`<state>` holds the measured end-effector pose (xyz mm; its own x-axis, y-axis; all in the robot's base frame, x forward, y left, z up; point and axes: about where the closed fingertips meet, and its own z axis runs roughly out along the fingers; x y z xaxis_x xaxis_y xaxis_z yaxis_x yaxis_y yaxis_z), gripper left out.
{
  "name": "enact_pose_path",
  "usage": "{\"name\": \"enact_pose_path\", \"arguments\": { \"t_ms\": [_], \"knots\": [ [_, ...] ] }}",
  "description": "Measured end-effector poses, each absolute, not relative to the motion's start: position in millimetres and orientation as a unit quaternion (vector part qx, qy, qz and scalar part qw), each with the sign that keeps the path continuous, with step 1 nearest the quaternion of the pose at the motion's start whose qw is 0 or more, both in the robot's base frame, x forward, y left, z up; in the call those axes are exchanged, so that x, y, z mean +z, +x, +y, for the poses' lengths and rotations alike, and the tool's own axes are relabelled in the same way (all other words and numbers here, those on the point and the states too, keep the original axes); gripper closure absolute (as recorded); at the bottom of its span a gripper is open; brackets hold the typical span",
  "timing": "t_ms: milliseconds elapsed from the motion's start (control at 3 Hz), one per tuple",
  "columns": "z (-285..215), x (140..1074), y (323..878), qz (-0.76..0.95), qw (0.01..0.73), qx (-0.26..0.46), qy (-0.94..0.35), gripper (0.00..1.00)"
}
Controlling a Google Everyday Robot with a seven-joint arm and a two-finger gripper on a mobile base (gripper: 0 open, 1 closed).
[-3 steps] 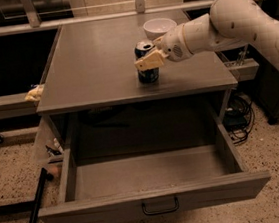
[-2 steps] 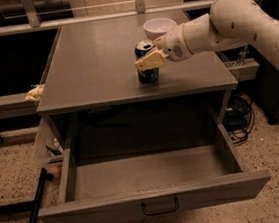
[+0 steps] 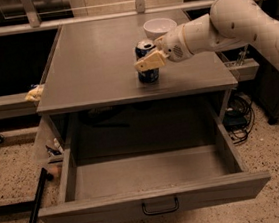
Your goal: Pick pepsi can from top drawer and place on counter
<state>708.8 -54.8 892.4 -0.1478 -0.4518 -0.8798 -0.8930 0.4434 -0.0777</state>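
- Hardly shifted since a second ago: pepsi can (image 3: 149, 75) on the same spot of the tabletop (image 3: 94, 63), tool (image 3: 144, 63) at the same place against it, arm (image 3: 230, 20) in the same pose.
- Standing upright, long axis vertical, right of centre in the upper half of the frame; base flat on the tabletop, already out of the top drawer (image 3: 155, 202) and set back from the front edge.
- Reaching in from the right of the frame, with the tool's pale tip lying across the can's upper front, just below the silver rim; can therefore straight ahead of the tool, toward frame left of the wrist, no gap visible between them.
- Cannot tell whether clamped on the can or already slackened: far side of the tool hidden behind the can.
- Judged from this: placing all but done. Remaining move probably a retreat toward frame right along the arm's own line, kept clear of the can's top so as not to tip it.
- White bowl (image 3: 159, 27) just behind the can, toward the upper right, partly covered by the wrist; gap between bowl and can hard to judge.
- Pulled fully out across the lower half of the frame, black handle (image 3: 160, 206) at the centre of the front panel; rear of the drawer floor lost in shadow under the tabletop.
- Cut off at the right edge: the arm's upper part.
- Too unclear to name: a yellowish scrap (image 3: 34, 93) at the tabletop's left edge.
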Motion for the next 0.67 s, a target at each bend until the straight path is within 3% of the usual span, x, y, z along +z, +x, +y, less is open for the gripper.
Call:
{"name": "enact_pose_path", "arguments": {
  "t_ms": [333,667],
  "knots": [
    [-54.7,892.4,708.8,0.718,0.455,0.243,-0.468,0.00],
    [-54.7,892.4,708.8,0.718,0.455,0.243,-0.468,0.00]
  ]
}}
